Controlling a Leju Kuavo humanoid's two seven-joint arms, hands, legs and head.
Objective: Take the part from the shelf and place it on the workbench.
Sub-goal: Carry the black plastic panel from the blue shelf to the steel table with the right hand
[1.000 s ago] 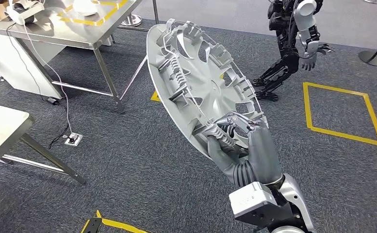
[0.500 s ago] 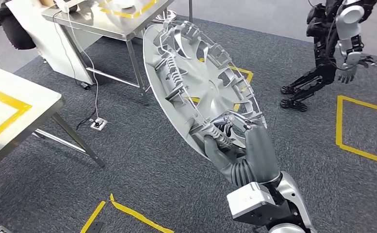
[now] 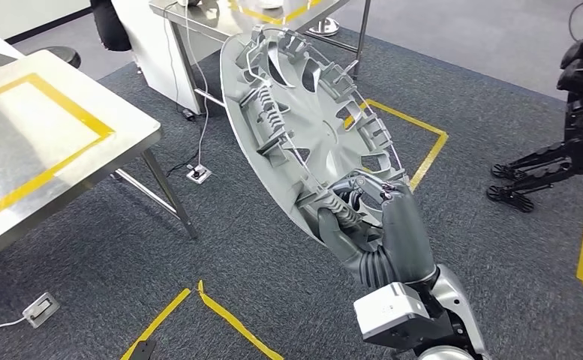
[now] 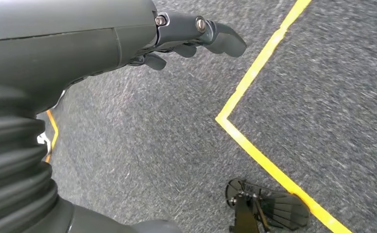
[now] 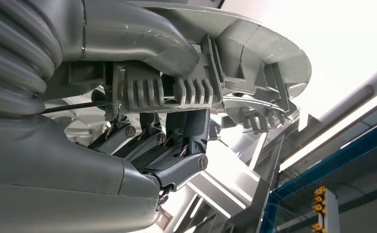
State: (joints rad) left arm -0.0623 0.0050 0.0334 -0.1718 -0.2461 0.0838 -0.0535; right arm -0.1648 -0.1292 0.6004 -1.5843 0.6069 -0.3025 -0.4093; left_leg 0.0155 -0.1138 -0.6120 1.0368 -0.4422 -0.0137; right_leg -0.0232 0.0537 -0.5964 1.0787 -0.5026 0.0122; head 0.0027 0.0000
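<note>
Gripping the rim of a tilted silver wheel cover point(image 3: 303, 124) | right hand point(image 3: 363, 217) | left hand point(image 4: 142, 39) hanging empty, fingers loosely apart | risk: cover levers loose from its one-edge grip before reaching steel workbench point(image 3: 25, 150)

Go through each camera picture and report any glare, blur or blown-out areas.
Head view: sharp overall; soft glare on the steel workbench; the hubcap in the right hand is evenly lit. Left wrist view: carpet streaked by motion blur beyond the left hand. Right wrist view: background blown out to white behind the hubcap's rim, hand in shadow.
</note>
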